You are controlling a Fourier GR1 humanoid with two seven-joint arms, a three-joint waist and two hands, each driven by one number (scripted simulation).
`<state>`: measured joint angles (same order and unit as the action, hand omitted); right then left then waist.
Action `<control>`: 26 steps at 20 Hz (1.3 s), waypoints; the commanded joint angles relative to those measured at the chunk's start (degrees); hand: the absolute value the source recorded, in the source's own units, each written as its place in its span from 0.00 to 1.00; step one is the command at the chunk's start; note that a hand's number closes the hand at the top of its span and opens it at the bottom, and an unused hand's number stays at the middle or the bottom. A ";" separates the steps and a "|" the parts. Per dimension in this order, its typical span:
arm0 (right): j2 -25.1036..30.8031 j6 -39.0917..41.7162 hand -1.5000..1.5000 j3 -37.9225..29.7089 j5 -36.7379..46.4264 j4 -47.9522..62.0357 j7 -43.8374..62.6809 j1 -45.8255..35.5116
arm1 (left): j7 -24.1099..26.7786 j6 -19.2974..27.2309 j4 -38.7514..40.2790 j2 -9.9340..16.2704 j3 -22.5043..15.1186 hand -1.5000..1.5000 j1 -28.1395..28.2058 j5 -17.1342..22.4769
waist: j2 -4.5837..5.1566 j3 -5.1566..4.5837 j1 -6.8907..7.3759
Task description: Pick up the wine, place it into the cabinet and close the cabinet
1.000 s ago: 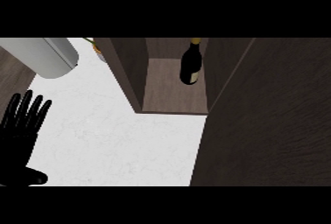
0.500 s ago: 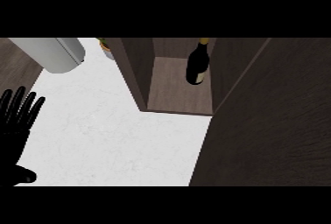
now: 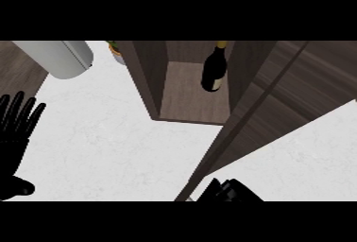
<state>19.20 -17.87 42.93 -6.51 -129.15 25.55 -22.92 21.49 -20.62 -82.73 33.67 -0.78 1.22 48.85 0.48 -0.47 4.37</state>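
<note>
Head view: the wine point(image 3: 213, 71) stands inside the open cabinet point(image 3: 185, 101) at the far side of the white tabletop point(image 3: 111, 137). Left hand point(image 3: 15, 134) rests at the left edge, fingers straight and released. Right hand point(image 3: 226, 191) shows at the cabinet door point(image 3: 279, 94); its fingers' state cannot be told.

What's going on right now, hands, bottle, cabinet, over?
Left hand open, resting at counter's left edge. Right hand low by the cabinet door, fingers unclear. Wine bottle upright inside cabinet. Door not yet shut; nothing blocking.
</note>
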 commanded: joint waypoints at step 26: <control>-17.69 8.02 1.00 -23.99 -13.12 58.30 -11.48 -32.53 | -2.67 -4.62 2.00 -1.88 8.82 0.00 1.75 -1.21 | -0.35 0.46 -3.55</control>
<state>0.73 -14.52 23.04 -20.05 -77.59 18.29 -54.91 19.11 -24.42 -79.71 32.41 7.19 2.18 47.96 -0.07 -0.05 0.74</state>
